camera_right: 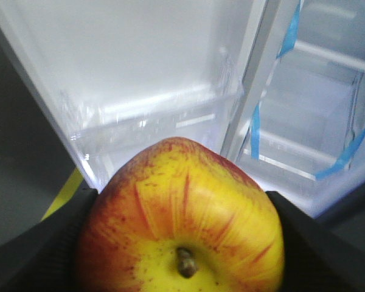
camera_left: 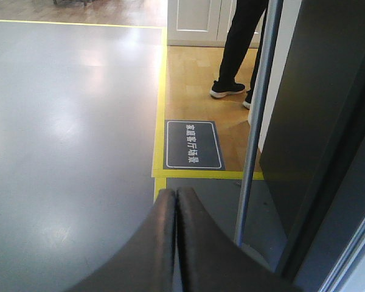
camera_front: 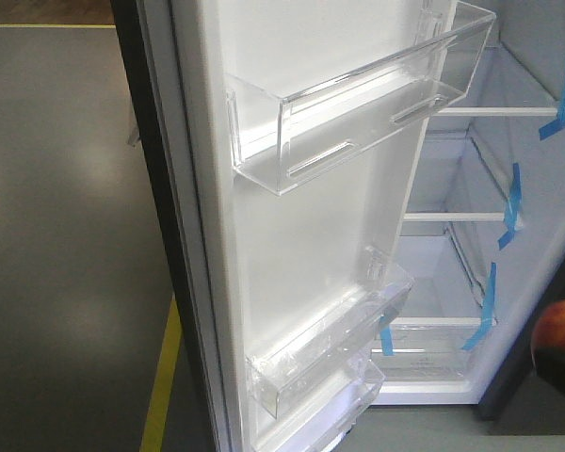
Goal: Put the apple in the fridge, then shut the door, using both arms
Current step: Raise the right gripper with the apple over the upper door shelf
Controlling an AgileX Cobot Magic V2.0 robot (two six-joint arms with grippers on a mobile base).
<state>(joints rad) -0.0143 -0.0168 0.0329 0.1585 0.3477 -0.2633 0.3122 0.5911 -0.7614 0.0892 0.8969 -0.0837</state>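
Clamping the apple [camera_right: 181,219], the right fingers [camera_right: 42,249] sit before the open door [camera_right: 140,61]. The left fingers [camera_left: 152,255] press together, empty.

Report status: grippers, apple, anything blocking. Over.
Left gripper shut, empty. Right gripper shut on apple, outside the fridge. Door open; nothing seen blocking shelves.

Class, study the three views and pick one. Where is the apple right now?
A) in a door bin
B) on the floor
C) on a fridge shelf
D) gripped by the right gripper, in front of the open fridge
D: in the right wrist view the apple sits clamped between the right gripper's dark fingers, with the fridge shelves beyond it.
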